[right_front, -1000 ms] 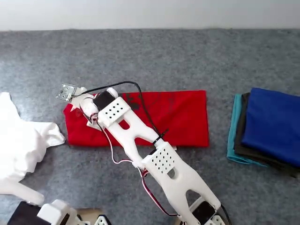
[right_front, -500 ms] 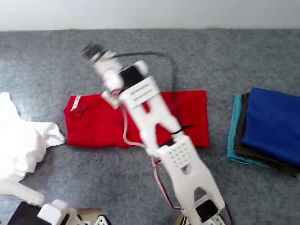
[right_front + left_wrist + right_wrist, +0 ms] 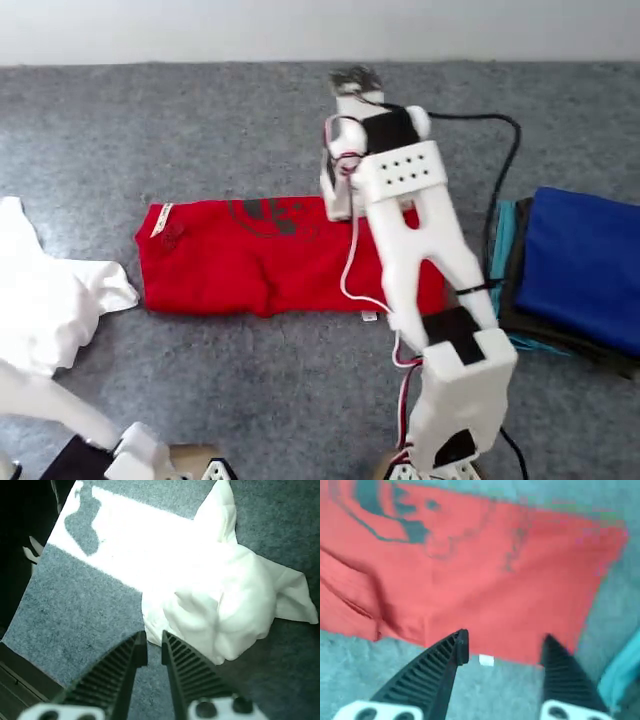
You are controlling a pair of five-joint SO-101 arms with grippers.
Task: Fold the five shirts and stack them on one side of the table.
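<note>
A red shirt lies folded into a long strip across the middle of the grey table. My right gripper hangs above the strip's right half. In the right wrist view it is open above the red shirt, holding nothing. A crumpled white shirt lies at the table's left. My left gripper hovers over the white shirt, fingers nearly together with nothing between them. At the right, a folded blue shirt tops a dark shirt and a teal shirt.
The right arm crosses above the red strip's right end. The left arm's base sits at the front left corner. Bare grey felt stretches along the back. A dark table edge runs beside the white shirt.
The right arm has swung from the red shirt's left end up and over to the right, now above the shirt's right half. The red shirt stays flat.
</note>
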